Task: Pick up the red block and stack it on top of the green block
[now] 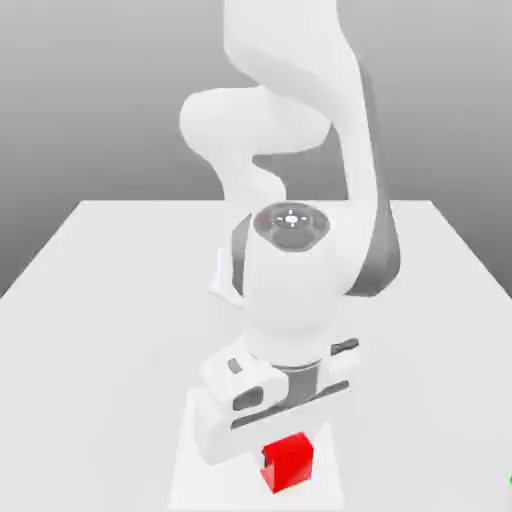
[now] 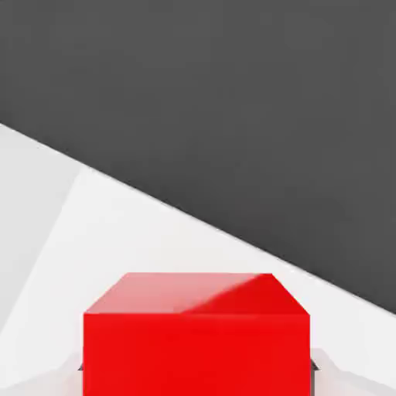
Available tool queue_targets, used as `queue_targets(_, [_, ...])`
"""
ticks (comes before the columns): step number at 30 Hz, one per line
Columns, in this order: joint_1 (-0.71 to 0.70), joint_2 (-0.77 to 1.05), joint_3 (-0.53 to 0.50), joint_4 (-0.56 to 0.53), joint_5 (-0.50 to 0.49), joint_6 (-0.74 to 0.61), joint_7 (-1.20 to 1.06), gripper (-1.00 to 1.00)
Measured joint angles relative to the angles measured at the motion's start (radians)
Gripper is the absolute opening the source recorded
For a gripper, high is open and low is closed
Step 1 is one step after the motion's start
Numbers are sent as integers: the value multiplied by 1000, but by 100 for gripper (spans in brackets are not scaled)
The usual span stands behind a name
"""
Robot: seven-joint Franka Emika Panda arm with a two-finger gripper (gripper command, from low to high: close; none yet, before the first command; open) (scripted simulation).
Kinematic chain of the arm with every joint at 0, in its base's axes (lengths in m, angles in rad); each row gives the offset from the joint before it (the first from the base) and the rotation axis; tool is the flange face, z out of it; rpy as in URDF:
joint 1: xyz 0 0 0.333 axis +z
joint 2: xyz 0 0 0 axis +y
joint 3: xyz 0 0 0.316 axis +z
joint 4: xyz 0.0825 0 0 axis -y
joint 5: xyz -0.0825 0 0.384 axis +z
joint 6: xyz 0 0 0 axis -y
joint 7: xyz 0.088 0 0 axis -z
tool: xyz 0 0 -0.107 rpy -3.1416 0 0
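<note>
- I'm looking at a plain white table (image 1: 110, 300) set against a flat grey backdrop, with a slightly brighter square patch of tabletop under the hand.
- The gripper (image 1: 283, 455) is down low near the front edge of the table, its fingers drawn in narrow against the sides of the red block (image 1: 287, 462); I read that as a grip on the cube.
- In the hand view the red block (image 2: 196, 340) sits close and square-on, with a glossy highlight across its top face and a dark sliver of finger at each lower side.
- In the exterior view the cube shows just below the white hand body, and I can't tell whether it rests on the table or is lifted clear.
- Above the hand, the arm (image 1: 295, 270) folds forward over the block, its wrist cap facing the camera.
- The green block (image 1: 509, 480) is a tiny sliver at the exterior view's right edge, well apart from the red one.
</note>
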Motion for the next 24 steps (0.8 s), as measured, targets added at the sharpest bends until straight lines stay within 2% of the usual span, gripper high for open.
queue_targets(16, [372,138,149,374,-77,-240,494,-100])
queue_targets(20, [407,250,148,408,-92,-158,538,-100])
queue_targets(21, [409,272,146,410,-95,-138,541,100])
queue_targets(24, [409,272,146,410,-95,-138,541,100])
